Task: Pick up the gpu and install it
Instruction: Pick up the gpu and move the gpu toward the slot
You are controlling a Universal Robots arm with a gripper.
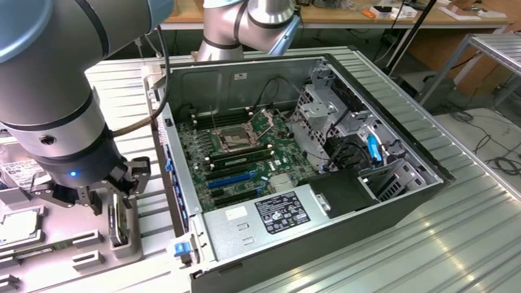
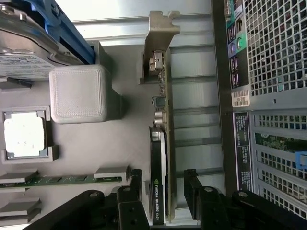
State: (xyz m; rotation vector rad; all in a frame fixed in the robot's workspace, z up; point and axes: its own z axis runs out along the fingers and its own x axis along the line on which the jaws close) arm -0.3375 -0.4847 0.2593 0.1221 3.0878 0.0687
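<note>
- Your tool (image 2: 163,176) is open: its two black fingers (image 2: 136,187) stand one on each side of the gpu (image 2: 157,158), with a narrow gap showing between each finger and the card, so it has hold of nothing.
- The gpu stands on its edge in a slot of the grey tray (image 2: 96,148). Its silvery bracket (image 2: 160,28) is at the end away from the tool.
- In the exterior view you see the tool low over that tray, with the card's upper edge between the fingers.
- Other parts share the tray: a processor (image 2: 25,134) in a square pocket, a green memory stick (image 2: 62,180), and a hard drive (image 2: 24,62) in a blue frame.
- The computer case (image 1: 391,201) lies open just beside the tray, at the exterior view's right of it, with the motherboard (image 1: 244,146) exposed.
- Both rest on the ribbed metal desk (image 1: 456,244).
</note>
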